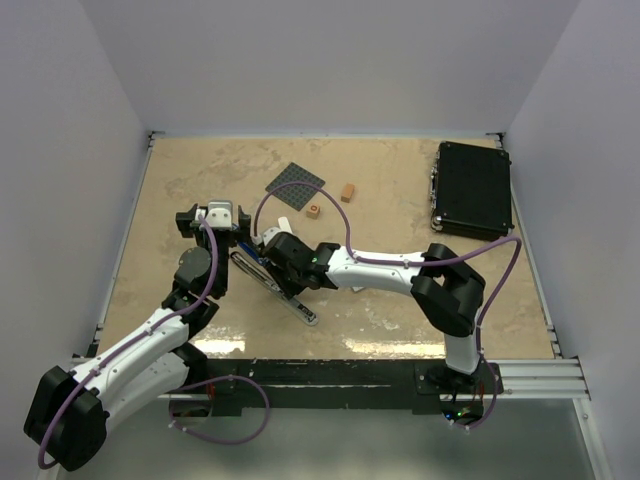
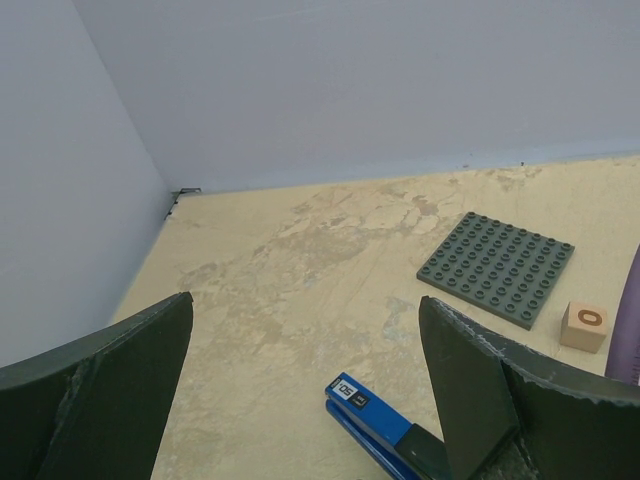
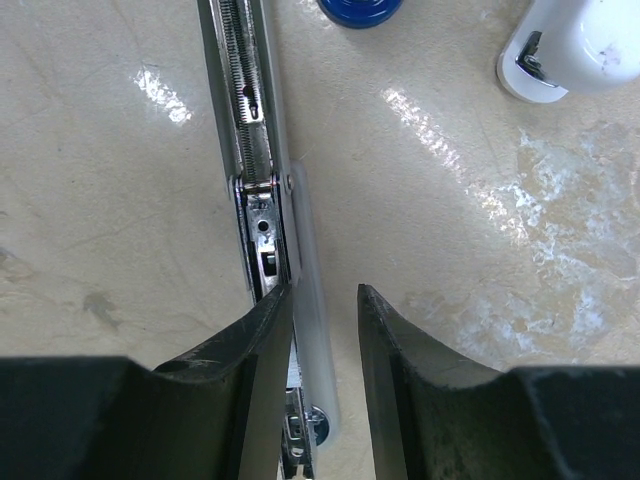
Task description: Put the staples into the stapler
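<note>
Around the work: the beige surface is walled on three sides. A grey studded baseplate sits toward the back. One orange block is just right of it, and a second orange block, marked with an O, is slightly nearer the arms. The black case is at the far right, well apart from everything else. The right arm's purple cable arcs over the block area. In the top view the right wrist covers the middle of the stapler.

Task items: the stapler lies swung open on the surface, left of centre and diagonal, between the two claws. It is grey-white, and the bare metal magazine rail faces up with its coil spring showing. A white base strip runs alongside the rail. A small whitish piece lies just behind the right wrist; what it is can't be made out for certain.

Arms: the left arm reaches forward from the near-left corner. The left claw is spread fully wide, tilted toward the back wall above a separate blue stapler, and holds nothing. The right arm stretches leftward across the surface with its wrist pointing down. The right claw is part-spread, with one finger over the rail and the white strip in the gap between the fingers. It is pinching nothing visible.
</note>
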Available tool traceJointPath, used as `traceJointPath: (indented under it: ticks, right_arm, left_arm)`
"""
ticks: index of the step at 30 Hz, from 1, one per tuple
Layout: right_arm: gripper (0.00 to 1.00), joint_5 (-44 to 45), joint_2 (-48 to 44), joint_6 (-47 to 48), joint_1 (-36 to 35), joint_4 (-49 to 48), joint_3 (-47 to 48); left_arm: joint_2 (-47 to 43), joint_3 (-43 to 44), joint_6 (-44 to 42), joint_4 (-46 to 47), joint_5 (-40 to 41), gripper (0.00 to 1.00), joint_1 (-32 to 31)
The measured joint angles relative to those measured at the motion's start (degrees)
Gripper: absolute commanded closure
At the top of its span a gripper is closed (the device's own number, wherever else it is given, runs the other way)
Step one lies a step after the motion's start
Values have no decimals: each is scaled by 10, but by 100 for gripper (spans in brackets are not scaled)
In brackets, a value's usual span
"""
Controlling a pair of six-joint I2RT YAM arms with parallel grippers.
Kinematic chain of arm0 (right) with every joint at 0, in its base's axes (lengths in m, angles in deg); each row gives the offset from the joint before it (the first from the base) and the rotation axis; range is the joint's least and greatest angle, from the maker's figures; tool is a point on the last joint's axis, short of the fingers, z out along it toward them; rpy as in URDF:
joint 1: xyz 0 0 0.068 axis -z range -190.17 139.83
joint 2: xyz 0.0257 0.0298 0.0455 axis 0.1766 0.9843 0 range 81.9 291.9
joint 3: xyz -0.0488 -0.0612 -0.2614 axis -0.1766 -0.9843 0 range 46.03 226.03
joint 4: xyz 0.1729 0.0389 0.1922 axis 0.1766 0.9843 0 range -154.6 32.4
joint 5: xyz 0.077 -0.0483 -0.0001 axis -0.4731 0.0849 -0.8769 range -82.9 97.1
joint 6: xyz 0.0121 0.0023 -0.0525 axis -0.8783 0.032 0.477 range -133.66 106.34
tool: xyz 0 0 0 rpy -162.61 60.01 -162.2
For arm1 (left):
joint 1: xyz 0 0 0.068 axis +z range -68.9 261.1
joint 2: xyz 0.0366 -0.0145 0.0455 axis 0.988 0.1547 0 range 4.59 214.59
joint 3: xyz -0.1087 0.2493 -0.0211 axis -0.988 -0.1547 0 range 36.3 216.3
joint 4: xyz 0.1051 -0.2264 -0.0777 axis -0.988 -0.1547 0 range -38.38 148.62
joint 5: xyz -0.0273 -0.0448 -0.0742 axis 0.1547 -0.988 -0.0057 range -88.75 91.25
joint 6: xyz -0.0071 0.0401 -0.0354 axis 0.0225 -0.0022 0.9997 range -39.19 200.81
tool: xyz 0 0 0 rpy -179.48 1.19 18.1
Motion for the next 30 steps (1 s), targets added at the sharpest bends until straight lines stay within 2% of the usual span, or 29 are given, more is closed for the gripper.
traceJointPath:
  ticks: [30]
  right_arm:
    - [64,-43,-5,19,0,-4,-23]
  left_arm:
    - [0,0,3,0,0,0,0]
